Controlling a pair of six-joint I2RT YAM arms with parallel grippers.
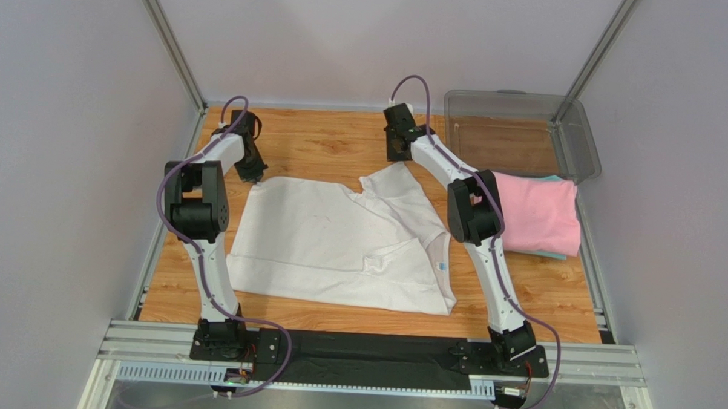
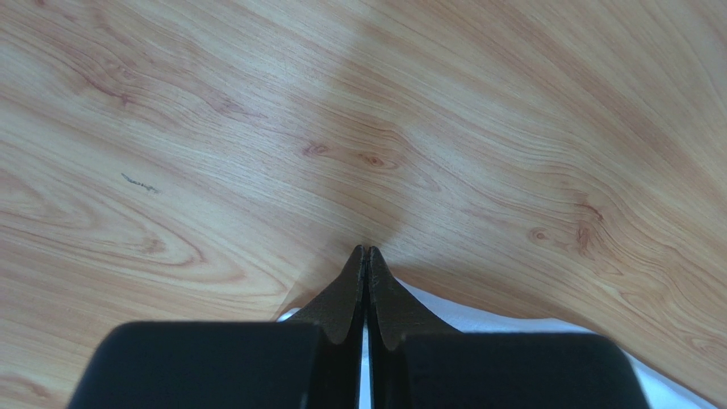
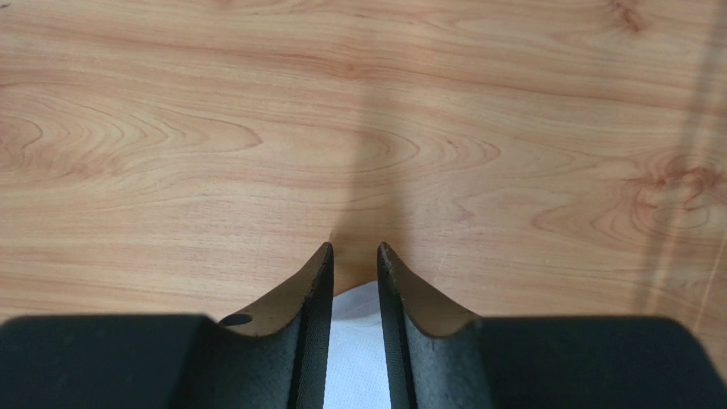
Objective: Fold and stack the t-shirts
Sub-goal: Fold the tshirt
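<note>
The pink shirt (image 1: 538, 213) lies folded at the frame's right, while the white shirt (image 1: 321, 239) sprawls half-folded mid-frame on the desk (image 1: 324, 140), left tool (image 2: 367, 251) pinched shut on its upper-left corner, right tool (image 3: 354, 249) narrowly open astride its top edge

The widest bare tabletop (image 1: 329, 140) lies at 12 o'clock, a strip along the far edge. The white t-shirt (image 1: 321, 239) covers the middle. At 1 o'clock a clear bin (image 1: 579, 148) fills the far corner. At 3 o'clock the pink t-shirt (image 1: 540, 215) lies against the right edge, with the right arm (image 1: 472, 213) just beside it. At 9 o'clock the left arm (image 1: 199, 203) stands in a narrow strip beside the wall (image 1: 69, 158). At 6 o'clock a thin band of wood is bare.
</note>
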